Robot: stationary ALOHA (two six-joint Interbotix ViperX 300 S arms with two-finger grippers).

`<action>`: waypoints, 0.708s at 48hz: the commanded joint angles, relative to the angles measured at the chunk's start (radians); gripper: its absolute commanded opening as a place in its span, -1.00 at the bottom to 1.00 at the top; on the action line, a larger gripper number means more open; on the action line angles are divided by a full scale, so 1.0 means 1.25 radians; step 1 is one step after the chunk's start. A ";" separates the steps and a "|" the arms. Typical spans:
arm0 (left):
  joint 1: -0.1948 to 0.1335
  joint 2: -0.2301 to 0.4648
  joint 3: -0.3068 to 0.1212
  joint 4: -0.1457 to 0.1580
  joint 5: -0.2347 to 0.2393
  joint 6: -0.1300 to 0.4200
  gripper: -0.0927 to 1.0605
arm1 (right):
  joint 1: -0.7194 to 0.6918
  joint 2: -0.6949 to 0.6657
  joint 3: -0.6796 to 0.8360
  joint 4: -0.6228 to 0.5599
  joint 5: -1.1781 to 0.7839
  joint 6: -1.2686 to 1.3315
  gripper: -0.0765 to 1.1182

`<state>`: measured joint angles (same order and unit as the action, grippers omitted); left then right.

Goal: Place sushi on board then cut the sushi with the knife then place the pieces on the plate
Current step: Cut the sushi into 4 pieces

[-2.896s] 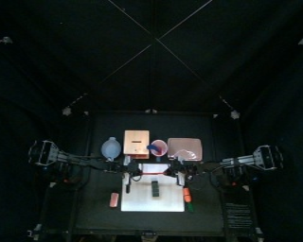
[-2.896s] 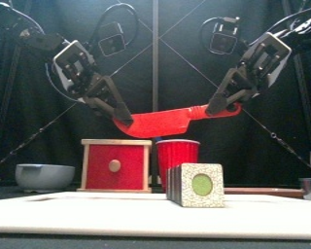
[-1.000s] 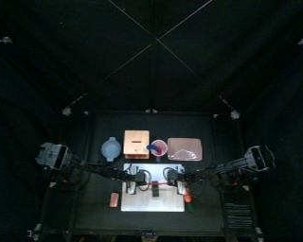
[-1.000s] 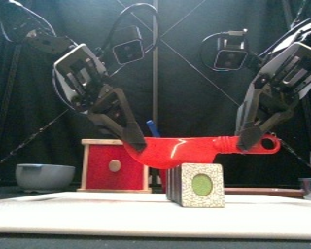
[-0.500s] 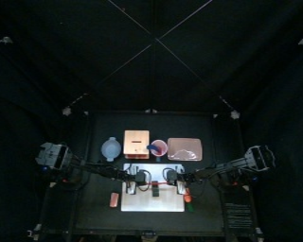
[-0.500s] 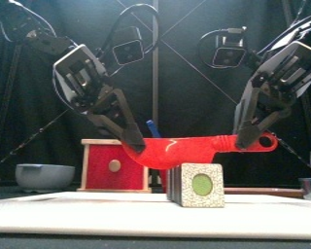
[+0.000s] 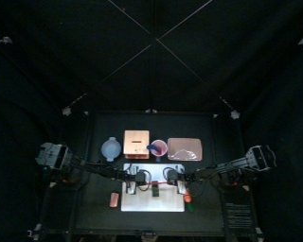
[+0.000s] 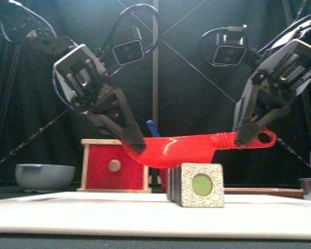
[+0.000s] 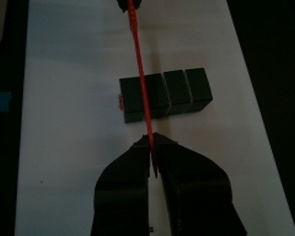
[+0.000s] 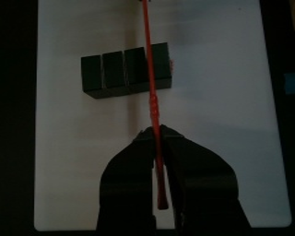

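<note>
Gripping red knife (image 8: 190, 147) | left claw (image 8: 133, 146), right claw (image 8: 255, 133) both clenched | sushi (image 8: 197, 185) on white board (image 8: 81, 216) | black curtains (image 7: 65, 57)

Top view: dim overall; the black curtain (image 7: 151, 57) returns almost no light, and the white cutting board (image 7: 154, 200) is the brightest patch, at 6 o'clock.
Front view: brighter; the board top glows pale, and the red knife (image 8: 185, 148) and the front face of the sushi roll (image 8: 197, 185) are well lit, with glare on the knife.
2 wrist views: the board is a flat, dim grey and the roll is near black.
</note>
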<state>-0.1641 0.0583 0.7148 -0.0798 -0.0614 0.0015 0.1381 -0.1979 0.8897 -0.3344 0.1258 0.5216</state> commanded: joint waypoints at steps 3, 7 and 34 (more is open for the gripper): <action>-0.007 -0.013 -0.015 0.000 -0.004 0.001 -0.07 | -0.007 -0.017 -0.007 0.001 -0.001 0.002 -0.29; -0.007 -0.012 -0.013 0.000 -0.004 0.001 -0.07 | -0.005 -0.017 -0.005 0.006 -0.001 0.005 -0.29; -0.007 0.007 -0.011 0.000 0.018 -0.001 -0.07 | -0.002 0.037 -0.004 0.021 -0.004 0.005 -0.29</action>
<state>-0.1641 0.0675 0.7148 -0.0813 -0.0491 0.0000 0.1381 -0.1473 0.8928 -0.3114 0.1181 0.5246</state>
